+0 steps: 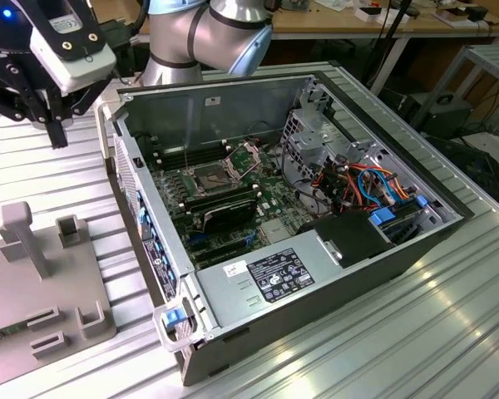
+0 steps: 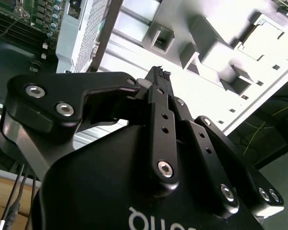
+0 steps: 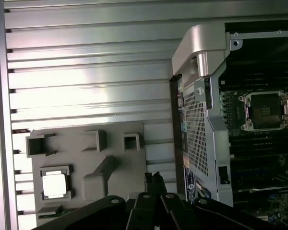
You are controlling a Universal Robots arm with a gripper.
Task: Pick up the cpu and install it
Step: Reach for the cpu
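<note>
- While hung over the table point(image 1: 374, 349) just outside the case point(image 1: 224, 104), closed tip to tip at the gripper point(image 1: 58, 140), with nothing in its grip.
- Lying apart from it: cpu point(image 3: 54, 184), flat in a square pocket of the grey block point(image 3: 115, 143), by the block's edge far from the case.
- Square, pale silver lid up, brighter than the block, ringed by the pocket's rim; marks on the lid too faint to read.
- On the board inside the case: socket point(image 3: 265, 110), bare, with its frame swung up in the exterior view.
- On the power supply point(image 1: 233, 303) at one end of the case: black label point(image 1: 279, 274) of dense white print, too small to read; small white sticker point(image 1: 233, 268) just beside it.
- On the case's perforated wall in the first wrist view: narrow strip point(image 3: 189, 181), print unreadable.
</note>
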